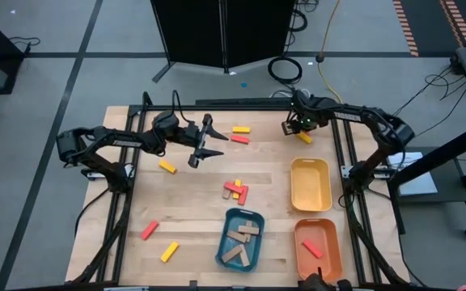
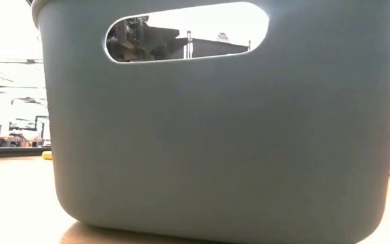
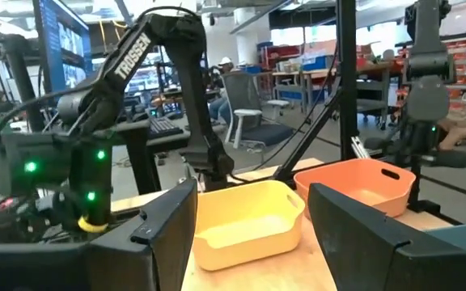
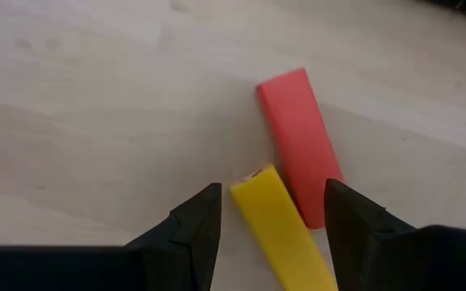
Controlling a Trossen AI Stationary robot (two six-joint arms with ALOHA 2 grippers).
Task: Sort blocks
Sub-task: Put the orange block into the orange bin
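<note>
My right gripper hangs over the table's far side, pointing steeply down and open. Its fingers stand on either side of one end of a yellow block lying on the wood, also seen from above. A red block lies beside that yellow block. My left gripper is raised left of centre, pointing level toward the right, open with nothing between its fingers. More red and yellow blocks lie loose: a pair at the far middle, a small pile at centre. My right gripper comes at the yellow block's end from above, with its fingers roughly along the block. A gap shows on both sides at the fingertips. Farther back the block runs against one finger, and I cannot tell whether they touch.
A yellow tray and an orange tray holding a red block stand at the right. A blue tray with several tan blocks sits near the front and fills the low view. Loose blocks lie at the left.
</note>
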